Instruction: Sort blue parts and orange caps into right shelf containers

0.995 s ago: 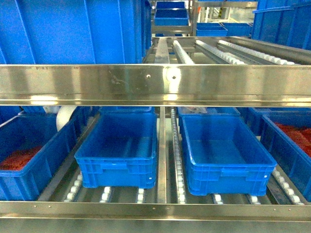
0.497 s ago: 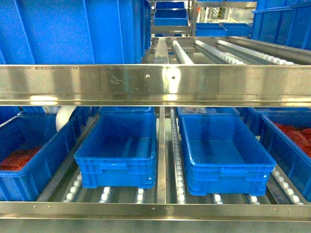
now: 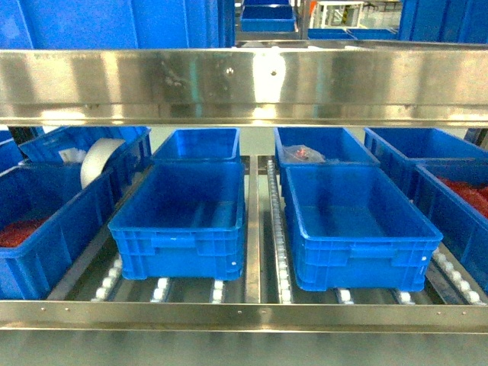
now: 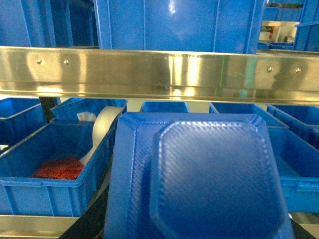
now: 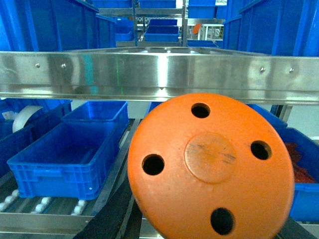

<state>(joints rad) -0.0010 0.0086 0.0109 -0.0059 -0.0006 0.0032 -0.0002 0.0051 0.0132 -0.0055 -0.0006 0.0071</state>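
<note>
A blue part (image 4: 199, 179) fills the lower half of the left wrist view, and my left gripper is shut on it; only a dark finger (image 4: 84, 224) shows at its lower left. A round orange cap (image 5: 209, 164) with several holes fills the right wrist view, held by my shut right gripper, whose dark fingers (image 5: 107, 214) show beneath it. Both face the right shelf (image 3: 244, 84). Two empty blue containers (image 3: 175, 252) (image 3: 358, 263) sit side by side on its rollers. Neither gripper shows in the head view.
A crate of red pieces (image 3: 30, 252) and a white tape roll (image 3: 99, 160) stand at the left, another crate with red pieces (image 3: 465, 229) at the right. Smaller crates sit behind; one holds a bagged item (image 3: 301, 155). A steel rail (image 3: 244, 316) fronts the lower level.
The head view has shifted: the upper steel rail now sits higher in the frame and the rear crates on the lower level have come into sight. The containers have not moved.
</note>
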